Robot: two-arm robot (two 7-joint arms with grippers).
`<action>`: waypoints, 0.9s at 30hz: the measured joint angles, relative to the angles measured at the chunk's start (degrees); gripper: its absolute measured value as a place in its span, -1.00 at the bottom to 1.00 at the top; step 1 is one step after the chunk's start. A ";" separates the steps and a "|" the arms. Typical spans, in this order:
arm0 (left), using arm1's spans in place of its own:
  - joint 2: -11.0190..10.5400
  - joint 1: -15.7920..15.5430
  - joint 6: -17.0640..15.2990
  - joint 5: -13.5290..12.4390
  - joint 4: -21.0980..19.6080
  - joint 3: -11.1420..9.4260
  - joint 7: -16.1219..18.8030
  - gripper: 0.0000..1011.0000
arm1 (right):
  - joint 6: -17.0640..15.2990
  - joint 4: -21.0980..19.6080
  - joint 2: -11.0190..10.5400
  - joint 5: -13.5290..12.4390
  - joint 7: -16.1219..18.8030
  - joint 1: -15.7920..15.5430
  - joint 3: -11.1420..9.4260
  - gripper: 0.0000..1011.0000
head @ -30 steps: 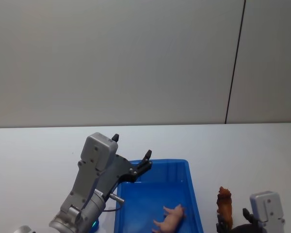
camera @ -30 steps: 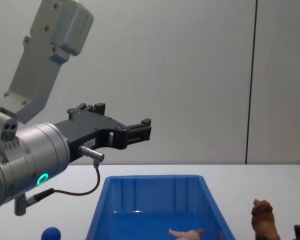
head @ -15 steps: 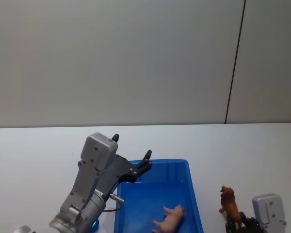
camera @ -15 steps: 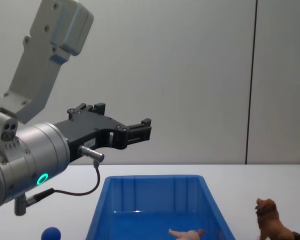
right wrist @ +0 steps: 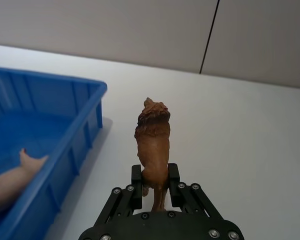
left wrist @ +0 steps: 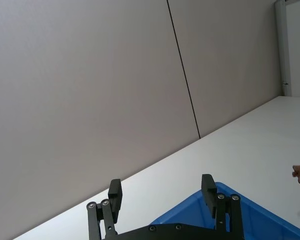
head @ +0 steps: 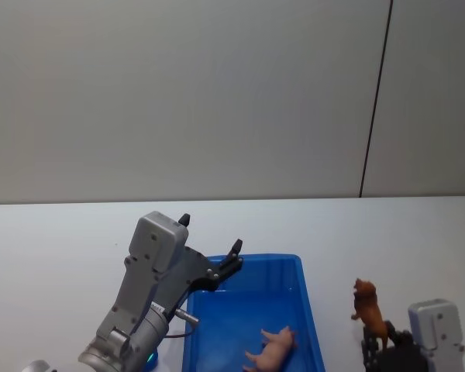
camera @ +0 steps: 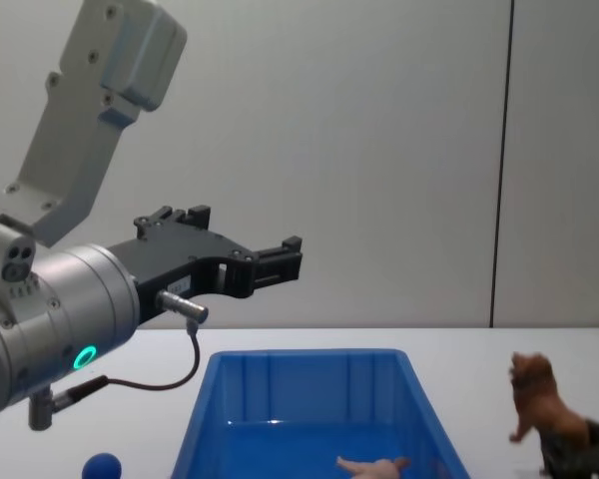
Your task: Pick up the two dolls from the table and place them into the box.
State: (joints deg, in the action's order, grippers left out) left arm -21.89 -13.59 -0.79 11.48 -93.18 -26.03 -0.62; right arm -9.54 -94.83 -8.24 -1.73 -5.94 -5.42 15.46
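Silver-grey casing on the left arm (camera: pixel 90 120), boxy above and cylindrical below, dotted with small recessed screws. Green glowing ring (camera: pixel 83 356) low on the cylinder. Thin black cable (camera: pixel 197 354) running from a silver plug (camera: pixel 183 308). Matte black left gripper (left wrist: pixel 161 184) and right gripper (right wrist: pixel 155 172), linkages pinned with bright round bolts. Pale grey block (head: pixel 434 333) behind the right one.

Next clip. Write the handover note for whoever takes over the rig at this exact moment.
Left gripper: open, empty, raised near the far left corner of the box.
Right gripper: shut on the brown doll, holding it by its rear just right of the box, outside it.
Pink doll: lying inside the box.
Done: pink doll in, brown doll grasped.
Left: carry the brown doll over the box and release it.
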 joint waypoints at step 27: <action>0.00 0.00 0.00 0.00 0.00 0.00 0.00 0.98 | -1.66 -2.06 4.36 0.94 12.67 6.50 2.02 -0.39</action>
State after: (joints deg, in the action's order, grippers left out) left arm -21.90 -13.59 -0.79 11.48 -93.18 -26.03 -0.62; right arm -11.19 -96.89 -3.88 -0.78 6.73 1.08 17.49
